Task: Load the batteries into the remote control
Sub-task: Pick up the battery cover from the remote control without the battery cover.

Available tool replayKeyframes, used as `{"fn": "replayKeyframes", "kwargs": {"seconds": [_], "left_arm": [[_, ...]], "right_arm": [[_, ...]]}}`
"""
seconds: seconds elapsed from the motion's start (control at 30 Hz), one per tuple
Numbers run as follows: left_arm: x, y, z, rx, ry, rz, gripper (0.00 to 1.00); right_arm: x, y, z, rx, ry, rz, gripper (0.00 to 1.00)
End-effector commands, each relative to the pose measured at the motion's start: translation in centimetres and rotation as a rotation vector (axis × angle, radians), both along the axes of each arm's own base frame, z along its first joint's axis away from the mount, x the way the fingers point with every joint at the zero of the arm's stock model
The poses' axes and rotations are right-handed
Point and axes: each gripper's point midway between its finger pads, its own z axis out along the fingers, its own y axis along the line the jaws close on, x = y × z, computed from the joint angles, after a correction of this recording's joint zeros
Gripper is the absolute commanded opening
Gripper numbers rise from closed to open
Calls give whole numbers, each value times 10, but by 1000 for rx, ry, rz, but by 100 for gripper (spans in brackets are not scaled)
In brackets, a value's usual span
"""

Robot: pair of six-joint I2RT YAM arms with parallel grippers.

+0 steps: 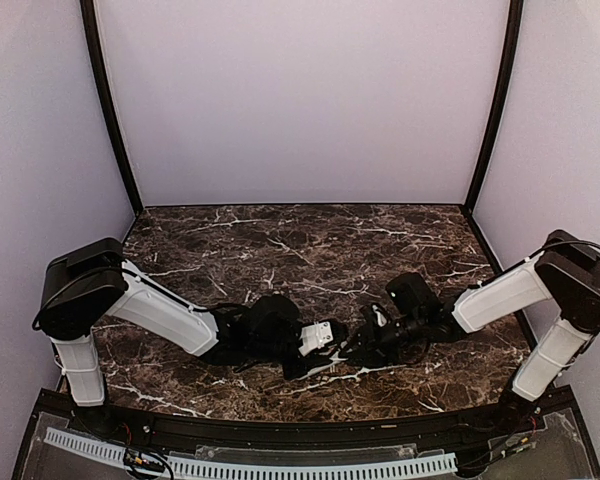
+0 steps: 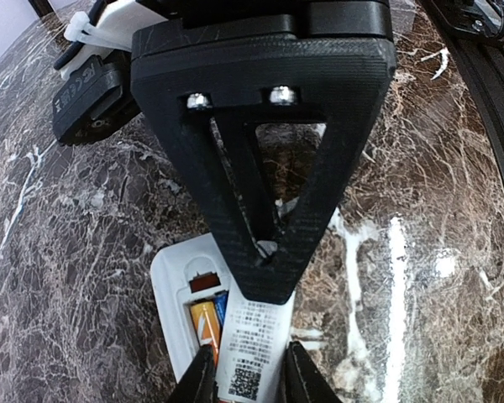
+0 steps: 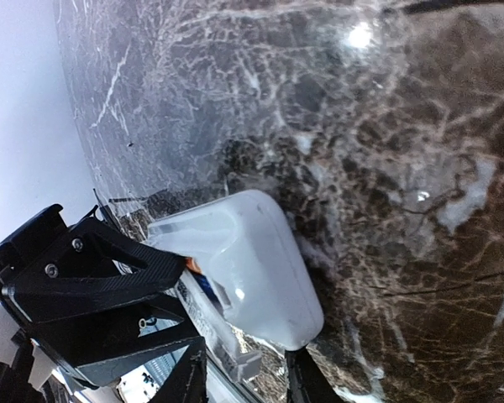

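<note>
While the left fingers [image 2: 203, 379] are part open at the remote control [image 2: 170, 290], back-up at the bench [image 2: 420, 252], the right fingers [image 2: 273, 281] stand tip-down on it beside the battery bay [image 2: 206, 292]; they are apart. The orange battery [image 2: 203, 323] and blue battery [image 2: 222, 304] lie in the bay. Judged step: final seating. The next move calls for fitting the battery cover over both cells.

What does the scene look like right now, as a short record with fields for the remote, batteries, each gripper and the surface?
remote control: white, back side up, bay uncovered where visible
batteries: orange and blue, side by side in the bay
left gripper: part open at the remote
right gripper: one finger tip against the remote; fingers apart
table: dark marbled top
</note>
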Motion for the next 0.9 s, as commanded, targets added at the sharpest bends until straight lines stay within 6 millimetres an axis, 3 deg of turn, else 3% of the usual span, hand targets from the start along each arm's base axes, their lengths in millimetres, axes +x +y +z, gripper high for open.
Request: {"fn": "replayKeyframes", "kwargs": {"seconds": [0.0,0.67,0.87], "left_arm": [[-8,26,-33,129,31,14,27],[-11,27,-35,135,41,9,25],[-9,25,-14,101,21,14,30]], "right_arm": [[3,11,11,73,-47,24,28],[3,11,9,67,-73,45,10],[5,9,11,45,-123,106,9]]}}
